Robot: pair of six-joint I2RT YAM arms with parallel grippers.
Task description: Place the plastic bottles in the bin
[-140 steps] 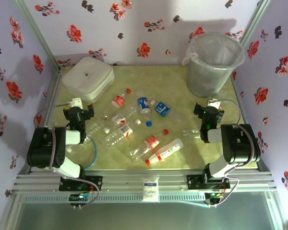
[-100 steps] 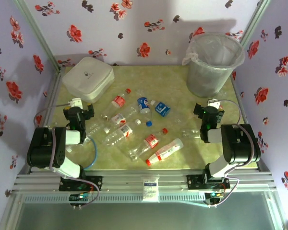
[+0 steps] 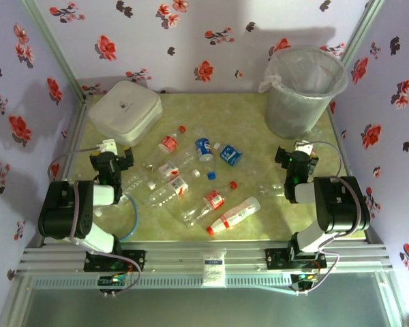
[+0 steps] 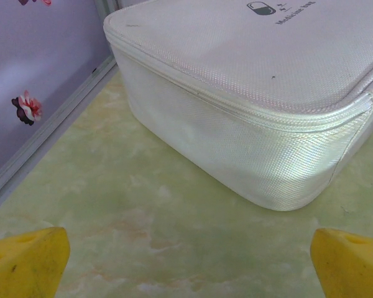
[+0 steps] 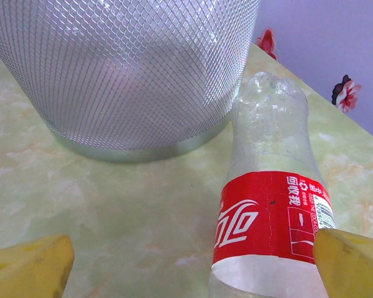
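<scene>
Jaws on both arms stood wide apart, gripping nothing. The right gripper (image 5: 189, 270) kept its yellow fingertips (image 5: 28, 270) low over the green marbled table (image 5: 112, 205). Between them, close against the right-hand one, lay a clear bottle with a red label (image 5: 270, 217); whether that finger touched it could not be told. Beside the bottle's far end, ahead and somewhat left of this gripper, stood the bin (image 5: 124, 74), its meshed translucent wall resting on the table right up close to the bottle's left side. The left gripper (image 4: 186, 270) was low over bare table, and ahead of it, slightly to its right, sat the white zipped box (image 4: 255, 105), clear of both fingertips. Seen from the top camera, the other plastic bottles (image 3: 213, 199) lay scattered in the stretch between the two grippers, off the left gripper's right side and the right gripper's left. Some were crushed, and they had red or blue caps and labels.
</scene>
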